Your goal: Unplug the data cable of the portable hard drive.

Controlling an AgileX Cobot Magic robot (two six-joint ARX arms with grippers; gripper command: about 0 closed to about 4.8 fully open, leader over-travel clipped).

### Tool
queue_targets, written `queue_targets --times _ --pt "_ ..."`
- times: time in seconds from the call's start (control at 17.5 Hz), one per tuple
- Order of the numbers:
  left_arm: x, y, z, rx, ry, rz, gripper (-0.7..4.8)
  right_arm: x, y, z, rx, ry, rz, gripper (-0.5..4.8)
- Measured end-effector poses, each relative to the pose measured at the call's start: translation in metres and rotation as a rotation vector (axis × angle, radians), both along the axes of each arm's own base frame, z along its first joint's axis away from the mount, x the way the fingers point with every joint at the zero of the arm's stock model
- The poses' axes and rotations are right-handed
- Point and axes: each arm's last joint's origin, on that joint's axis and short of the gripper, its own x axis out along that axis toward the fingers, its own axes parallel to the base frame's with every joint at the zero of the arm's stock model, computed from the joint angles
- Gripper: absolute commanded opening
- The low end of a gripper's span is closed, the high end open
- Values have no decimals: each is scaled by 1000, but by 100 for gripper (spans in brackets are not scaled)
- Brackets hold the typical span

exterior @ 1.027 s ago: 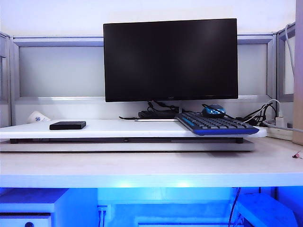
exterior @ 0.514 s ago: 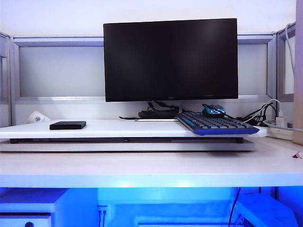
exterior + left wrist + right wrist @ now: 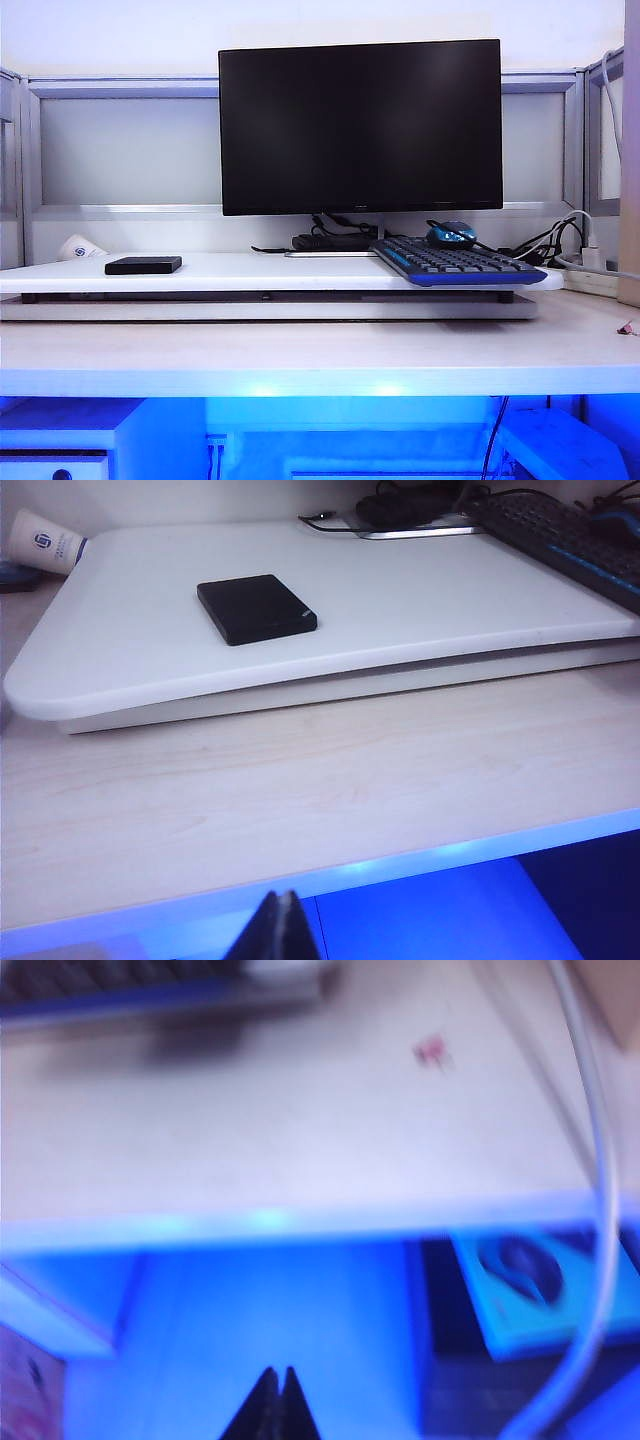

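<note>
The portable hard drive [image 3: 143,265], a small flat black slab, lies on the left part of the white raised board [image 3: 250,272]; the left wrist view shows the drive [image 3: 256,609] with no cord on it. A thin black data cable [image 3: 318,519] with a small plug end lies by the monitor foot, apart from the drive. My left gripper [image 3: 283,896] is shut and empty, low in front of the desk's front edge. My right gripper [image 3: 277,1371] is also shut and empty, in front of the desk edge on the right. Neither arm shows in the exterior view.
A black monitor [image 3: 360,125] stands at the back. A black-and-blue keyboard [image 3: 455,262] overhangs the board's right end, with a blue mouse [image 3: 451,235] behind it. A paper cup [image 3: 80,247] lies far left. A power strip [image 3: 590,275] with cords sits right. A white cord [image 3: 590,1160] hangs near my right gripper.
</note>
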Motion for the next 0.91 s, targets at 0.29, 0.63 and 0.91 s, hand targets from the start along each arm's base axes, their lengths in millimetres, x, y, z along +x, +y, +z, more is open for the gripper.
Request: queue_targets --times 0.29,0.63,0.91 --pt "0 0 0 -1 -1 -3 -5 -13 -1 27 53 -251 54 -5" --pt "0 0 0 -120 27 15 -5 -14 2 27 79 -245 169 -5" --pt "0 0 0 -120 27 15 -5 -14 2 27 79 -245 169 -5"
